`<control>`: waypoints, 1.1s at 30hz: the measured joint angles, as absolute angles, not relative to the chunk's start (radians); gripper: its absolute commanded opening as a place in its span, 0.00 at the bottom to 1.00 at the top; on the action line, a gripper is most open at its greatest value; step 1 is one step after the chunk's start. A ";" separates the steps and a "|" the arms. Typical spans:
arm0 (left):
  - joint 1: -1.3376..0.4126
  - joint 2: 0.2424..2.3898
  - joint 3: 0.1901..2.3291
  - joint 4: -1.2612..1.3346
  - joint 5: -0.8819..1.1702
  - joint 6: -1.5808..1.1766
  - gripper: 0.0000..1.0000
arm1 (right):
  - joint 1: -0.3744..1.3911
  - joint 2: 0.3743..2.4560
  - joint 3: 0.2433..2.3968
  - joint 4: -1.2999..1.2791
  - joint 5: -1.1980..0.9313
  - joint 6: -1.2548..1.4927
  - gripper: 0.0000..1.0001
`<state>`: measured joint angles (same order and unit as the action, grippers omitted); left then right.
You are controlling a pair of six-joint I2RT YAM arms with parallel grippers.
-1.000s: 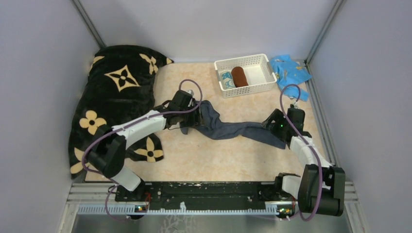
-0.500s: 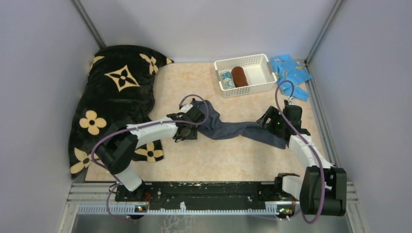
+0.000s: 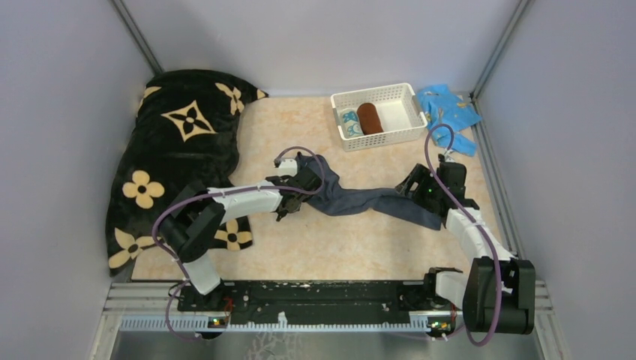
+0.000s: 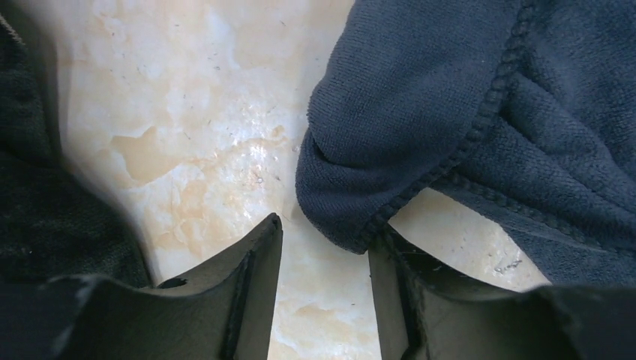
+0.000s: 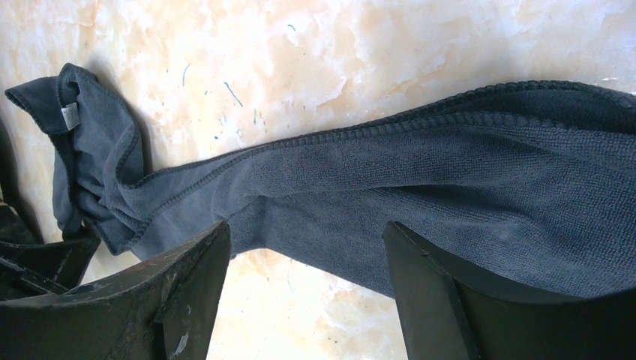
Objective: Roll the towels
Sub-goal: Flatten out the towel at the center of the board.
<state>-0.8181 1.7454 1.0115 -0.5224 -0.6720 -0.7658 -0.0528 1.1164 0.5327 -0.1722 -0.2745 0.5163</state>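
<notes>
Marbled tabletop (image 3: 337,240); slate towel (image 3: 367,201) perhaps part-hidden; left end effector (image 4: 324,229), right end effector (image 5: 306,229) parted

It's looking like a robotics lab cell: grey panels (image 3: 60,90) and aluminium posts (image 3: 137,34) are boxing in a marbled tabletop (image 3: 352,240), with the left arm (image 3: 244,201) and right arm (image 3: 466,229) sitting bolted to a black rail (image 3: 322,292)

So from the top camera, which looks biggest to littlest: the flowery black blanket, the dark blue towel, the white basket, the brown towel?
1. black blanket
2. dark blue towel and white basket: too close to rank; the towel is longer, the basket wider
3. brown towel, rolled up in the basket
</notes>
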 measured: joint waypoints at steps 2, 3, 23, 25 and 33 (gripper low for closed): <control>-0.818 1.748 1.012 -0.528 -0.687 -0.767 0.46 | -0.053 1.116 0.533 -0.173 -0.274 0.516 0.74; -0.818 1.748 1.012 -0.532 -0.692 -0.766 0.44 | -0.053 1.116 0.533 -0.173 -0.274 0.516 0.74; -0.725 1.599 0.982 -0.547 -0.640 -0.650 0.00 | -0.052 1.116 0.562 -0.223 -0.224 0.496 0.74; -0.674 1.558 0.991 -0.557 -0.585 -0.617 0.00 | -0.052 1.116 0.585 -0.247 -0.190 0.491 0.73; -0.453 1.429 1.037 -0.578 -0.398 -0.480 0.00 | -0.052 1.172 0.722 -0.373 0.045 0.496 0.72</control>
